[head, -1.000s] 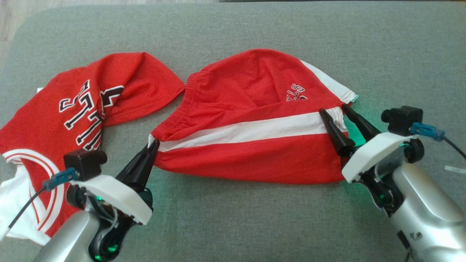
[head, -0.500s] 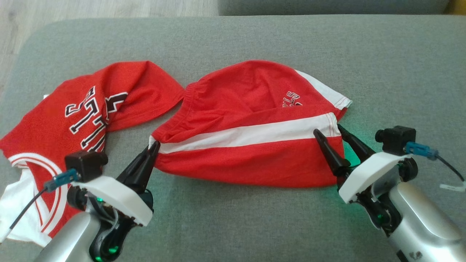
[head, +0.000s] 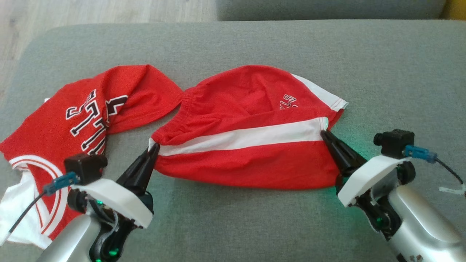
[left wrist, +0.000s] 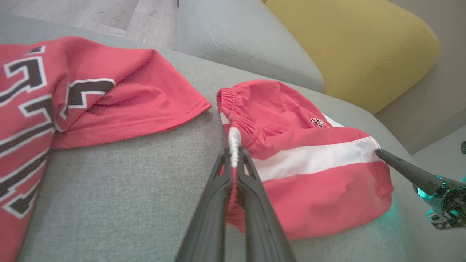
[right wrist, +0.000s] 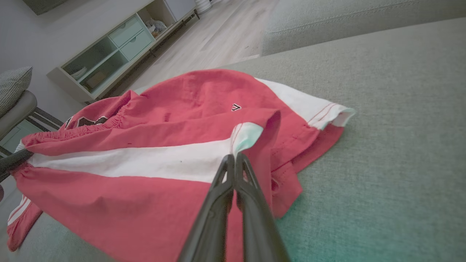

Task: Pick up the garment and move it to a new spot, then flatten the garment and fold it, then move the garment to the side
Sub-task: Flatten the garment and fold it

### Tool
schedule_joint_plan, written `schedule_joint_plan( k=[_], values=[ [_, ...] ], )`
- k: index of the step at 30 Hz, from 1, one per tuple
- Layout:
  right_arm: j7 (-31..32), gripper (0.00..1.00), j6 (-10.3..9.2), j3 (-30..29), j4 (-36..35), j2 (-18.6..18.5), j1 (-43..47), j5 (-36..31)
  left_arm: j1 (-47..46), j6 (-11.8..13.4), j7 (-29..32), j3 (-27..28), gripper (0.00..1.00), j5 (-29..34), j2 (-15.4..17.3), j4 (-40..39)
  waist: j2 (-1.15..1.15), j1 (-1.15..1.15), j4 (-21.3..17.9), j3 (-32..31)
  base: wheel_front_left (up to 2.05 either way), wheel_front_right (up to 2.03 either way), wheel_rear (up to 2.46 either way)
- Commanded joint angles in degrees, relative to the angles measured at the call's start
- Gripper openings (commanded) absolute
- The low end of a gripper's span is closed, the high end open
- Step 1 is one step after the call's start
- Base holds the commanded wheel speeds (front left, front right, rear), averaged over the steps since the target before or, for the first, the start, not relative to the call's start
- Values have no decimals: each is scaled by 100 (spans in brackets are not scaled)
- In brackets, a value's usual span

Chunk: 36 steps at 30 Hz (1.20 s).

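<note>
The garment, red shorts (head: 247, 109) with a white side stripe, lies crumpled on the grey sofa seat (head: 255, 40). My left gripper (head: 156, 146) is shut on the waistband end of the stripe; in the left wrist view the left gripper (left wrist: 233, 151) pinches the gathered white elastic of the shorts (left wrist: 309, 189). My right gripper (head: 323, 133) is shut on the leg hem at the stripe's other end. In the right wrist view the right gripper (right wrist: 233, 157) clamps the hem of the shorts (right wrist: 145, 196). The stripe stretches between both grippers.
A red jersey (head: 83, 116) with black-and-white lettering lies to the left, almost touching the shorts. A yellow cushion (left wrist: 349, 43) and a second grey cushion (left wrist: 247, 40) sit behind. A low cabinet (right wrist: 109, 54) stands on the wooden floor beyond.
My right gripper's jaws, open around the leg hem before, have closed on it at the white stripe. The head camera has tilted, shifting the whole picture down. The left gripper keeps its hold.
</note>
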Motion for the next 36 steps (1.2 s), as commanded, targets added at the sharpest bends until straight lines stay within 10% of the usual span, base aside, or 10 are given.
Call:
schedule_joint_plan(
  k=[1,15,27,36],
  values=[
    [-60,0,39,43,-203,-104,-32,20,-187,10,-78,257,0,-27,176,-193,0,1,-14,11,0,0,0],
    [-442,0,39,-1597,-1681,-950,-1584,401,-2298,-165,145,590,0,320,506,-1264,0,1,-597,782,0,0,0],
    [-518,0,39,-3238,-843,-666,-4881,-1100,-6614,-276,-752,-429,0,751,-366,366,0,1,-916,1909,0,0,0],
    [-173,0,39,-3754,-1965,-292,-3171,-1175,-5706,-277,-1908,-1679,0,167,110,473,0,1,-879,1722,0,0,0]
  ],
)
